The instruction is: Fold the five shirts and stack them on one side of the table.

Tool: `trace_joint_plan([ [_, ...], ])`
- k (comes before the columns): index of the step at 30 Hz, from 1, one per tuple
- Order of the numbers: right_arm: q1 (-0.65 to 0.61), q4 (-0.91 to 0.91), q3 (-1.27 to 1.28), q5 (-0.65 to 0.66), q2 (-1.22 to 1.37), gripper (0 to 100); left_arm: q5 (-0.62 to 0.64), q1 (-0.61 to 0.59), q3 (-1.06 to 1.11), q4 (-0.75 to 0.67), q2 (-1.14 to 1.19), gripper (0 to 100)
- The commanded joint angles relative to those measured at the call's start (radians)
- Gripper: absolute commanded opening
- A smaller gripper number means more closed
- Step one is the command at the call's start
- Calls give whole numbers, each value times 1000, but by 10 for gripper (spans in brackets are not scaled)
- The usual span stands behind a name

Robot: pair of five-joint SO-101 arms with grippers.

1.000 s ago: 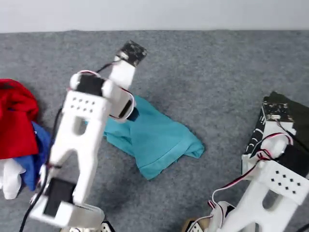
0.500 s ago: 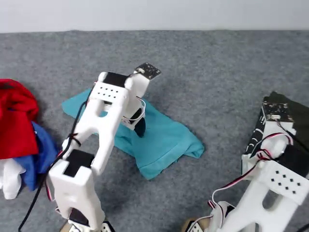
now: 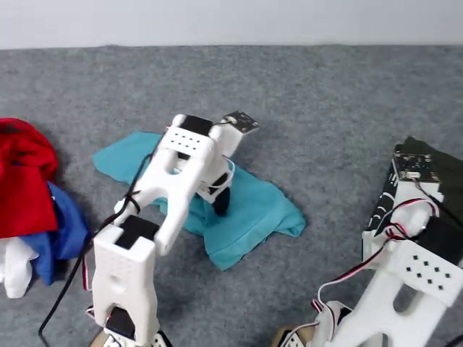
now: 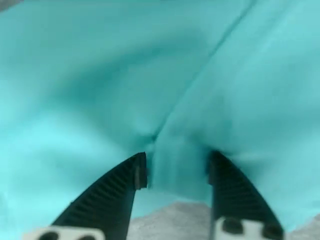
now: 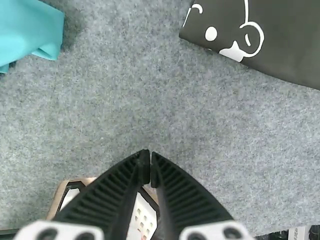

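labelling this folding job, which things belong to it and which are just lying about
Job: teal cloth shirt under the left gripper; red shirt, blue shirt, white shirt heaped together; black shirt with white print.
Lying about: grey felt table cover; tan-edged board below the right gripper.

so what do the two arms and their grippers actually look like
Both the left arm and right arm are white plastic with rows of small square holes and black servo blocks. Red, white and black cables run along them. The left gripper and right gripper have black, ribbed, tapering fingers on white bases.
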Motion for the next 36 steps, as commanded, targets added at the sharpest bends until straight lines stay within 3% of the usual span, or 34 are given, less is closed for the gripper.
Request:
trace_joint_plan([
  [1, 12, 41, -3, -5, -21, 9, -3, 60, -35, -9, -8, 130],
  [7, 12, 41, -3, -5, -21, 9, -2, 80, -35, -9, -9, 30],
  [13, 12, 41, -3, -5, -21, 9, -5, 75, -39, 61, -34, 17],
  [26, 12, 39, -3, -5, -21, 9, -2, 46, -41, 189, -502, 5],
  [31, 7, 39, -3, -3, -21, 9, 17, -118, -36, 195, -669, 5],
  [36, -137, 39, -6, -3, -21, 9, -26, -393, -27, 196, -848, 5],
])
